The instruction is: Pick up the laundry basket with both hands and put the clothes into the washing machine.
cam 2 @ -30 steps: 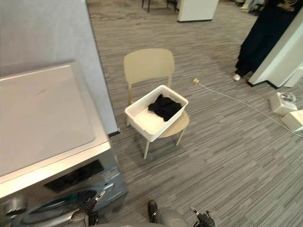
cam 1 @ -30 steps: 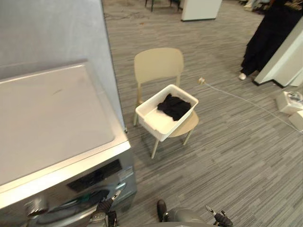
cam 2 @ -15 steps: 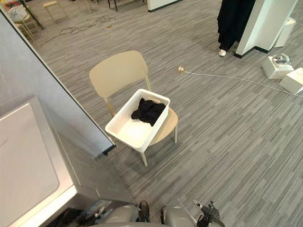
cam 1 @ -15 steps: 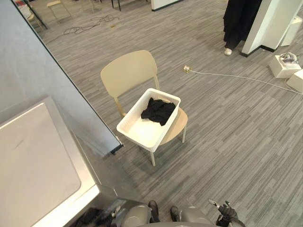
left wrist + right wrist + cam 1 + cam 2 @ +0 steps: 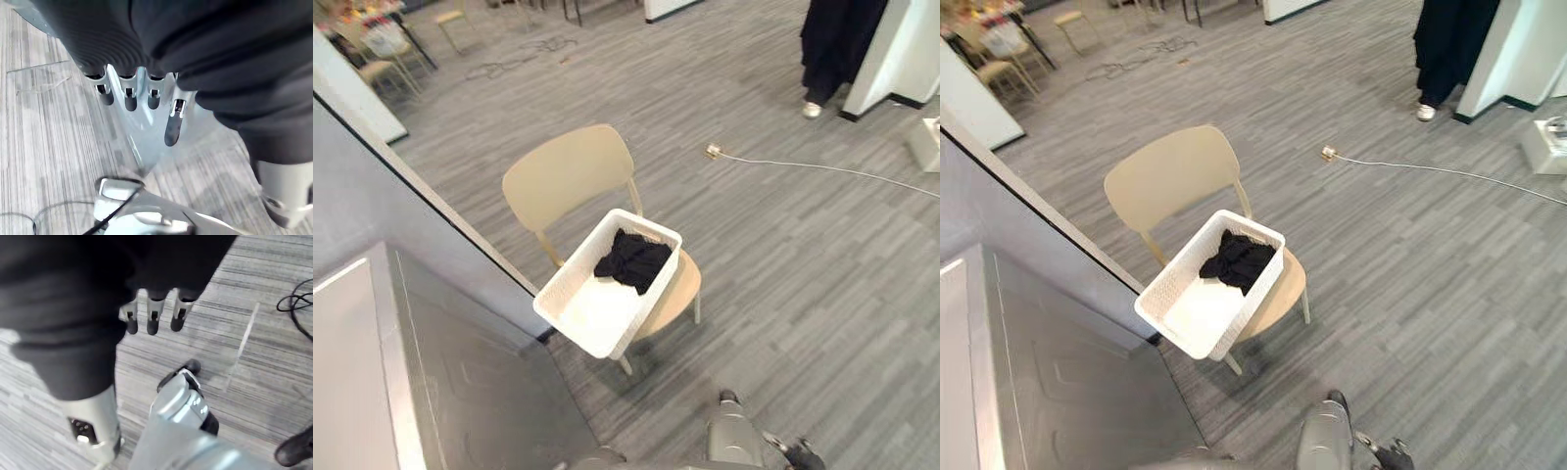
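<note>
A white laundry basket (image 5: 597, 315) sits on the seat of a beige chair (image 5: 568, 174), jutting out over the seat's front. Black clothes (image 5: 633, 260) lie bunched at the basket's far end. The grey washing machine (image 5: 460, 392) fills the lower left, seen from above. My left hand (image 5: 128, 98) hangs at my side, fingers relaxed and holding nothing. My right hand (image 5: 153, 318) also hangs low with straight fingers, showing at the bottom edge (image 5: 1391, 455), well short of the basket.
A grey partition wall (image 5: 372, 186) runs behind the machine toward the chair. A person in black (image 5: 837, 44) stands at the far right. A white cable (image 5: 803, 164) crosses the carpet, with a white box (image 5: 930, 142) at the right edge.
The camera has swung away from the washing machine, so the chair and basket now sit further left and lower in view. Basket and clothes have not moved.
</note>
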